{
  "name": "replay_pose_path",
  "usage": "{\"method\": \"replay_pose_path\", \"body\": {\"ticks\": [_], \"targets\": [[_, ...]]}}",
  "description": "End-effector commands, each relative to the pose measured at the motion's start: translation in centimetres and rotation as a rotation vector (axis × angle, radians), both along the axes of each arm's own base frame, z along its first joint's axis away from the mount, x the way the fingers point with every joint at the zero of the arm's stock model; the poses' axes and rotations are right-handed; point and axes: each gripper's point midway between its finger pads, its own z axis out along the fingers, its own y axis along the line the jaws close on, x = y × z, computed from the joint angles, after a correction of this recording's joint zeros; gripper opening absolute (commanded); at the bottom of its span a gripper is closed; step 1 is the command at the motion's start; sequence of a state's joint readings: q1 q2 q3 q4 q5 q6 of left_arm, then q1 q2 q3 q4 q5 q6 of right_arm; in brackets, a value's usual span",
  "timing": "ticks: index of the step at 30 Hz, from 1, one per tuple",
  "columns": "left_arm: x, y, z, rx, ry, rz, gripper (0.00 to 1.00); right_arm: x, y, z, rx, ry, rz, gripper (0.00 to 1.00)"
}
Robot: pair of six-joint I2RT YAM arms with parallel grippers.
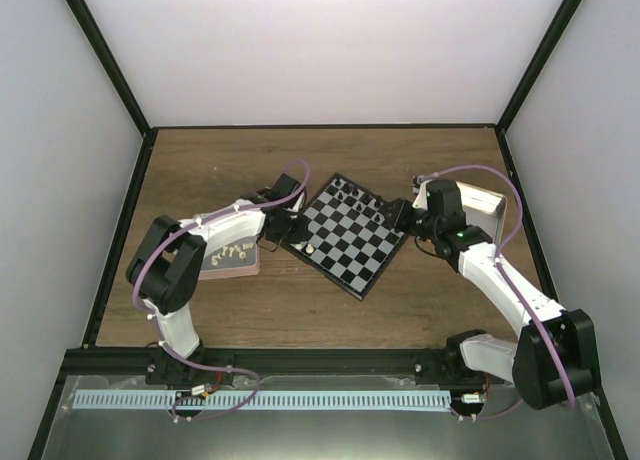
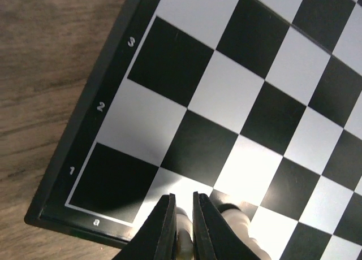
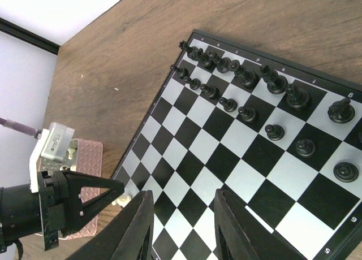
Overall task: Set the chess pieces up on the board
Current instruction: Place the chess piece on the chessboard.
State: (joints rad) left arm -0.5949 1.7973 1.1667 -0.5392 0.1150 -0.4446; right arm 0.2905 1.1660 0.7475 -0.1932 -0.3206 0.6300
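The board (image 1: 350,242) lies tilted in the middle of the table. Black chess pieces (image 3: 243,79) stand in two rows along its far side. My left gripper (image 2: 182,200) is at the board's near-left corner, by the squares marked a and 1, shut on a cream chess piece (image 2: 184,229). A second cream piece (image 2: 240,223) stands just right of its fingers. In the right wrist view a cream piece (image 3: 120,200) shows at the left gripper's tip. My right gripper (image 3: 184,206) hovers open above the board's right edge with nothing between its fingers.
A pink tray (image 1: 245,265) holding several cream pieces (image 1: 232,251) sits left of the board, under the left arm. A tan box with a silvery inside (image 1: 492,212) stands at the right, behind the right arm. Black frame rails edge the wooden table.
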Motion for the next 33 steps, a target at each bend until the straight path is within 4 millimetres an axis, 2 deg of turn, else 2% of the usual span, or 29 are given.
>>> {"method": "replay_pose_path", "body": {"ticks": [1,9,13,15,17,21,24,27,31,33], "targets": [[1.6,-0.5,0.6,0.015,-0.055,0.005,0.11,-0.2,0.0,0.1,0.001,-0.011,-0.006,0.31],[1.4,-0.5,0.4,0.017,-0.051,0.001,0.12,-0.3,0.0,-0.2,0.001,-0.002,-0.007,0.31],[1.1,-0.5,0.2,0.015,-0.042,-0.006,0.20,-0.3,0.1,-0.3,0.003,-0.002,-0.005,0.31],[1.1,-0.6,0.7,0.004,-0.046,-0.006,0.29,-0.3,0.1,-0.2,0.003,-0.002,-0.004,0.31],[1.3,-0.7,1.6,-0.010,-0.064,-0.002,0.35,-0.3,0.1,-0.3,0.003,0.000,-0.004,0.31],[2.1,-0.2,4.0,0.001,-0.129,0.033,0.39,-0.3,0.1,-0.2,0.004,-0.003,-0.002,0.31],[3.1,2.2,6.0,0.063,-0.216,0.127,0.43,-0.3,0.1,-0.2,0.006,-0.003,-0.002,0.32],[4.0,5.9,7.5,0.116,-0.291,0.270,0.46,-0.4,0.1,-0.1,0.005,-0.005,-0.003,0.32],[4.5,11.2,7.9,0.104,-0.316,0.463,0.47,-0.5,0.1,-0.1,0.007,-0.004,0.000,0.31],[4.2,13.8,7.3,0.094,-0.309,0.548,0.46,-0.5,0.1,-0.1,0.009,-0.004,0.001,0.32]]}}
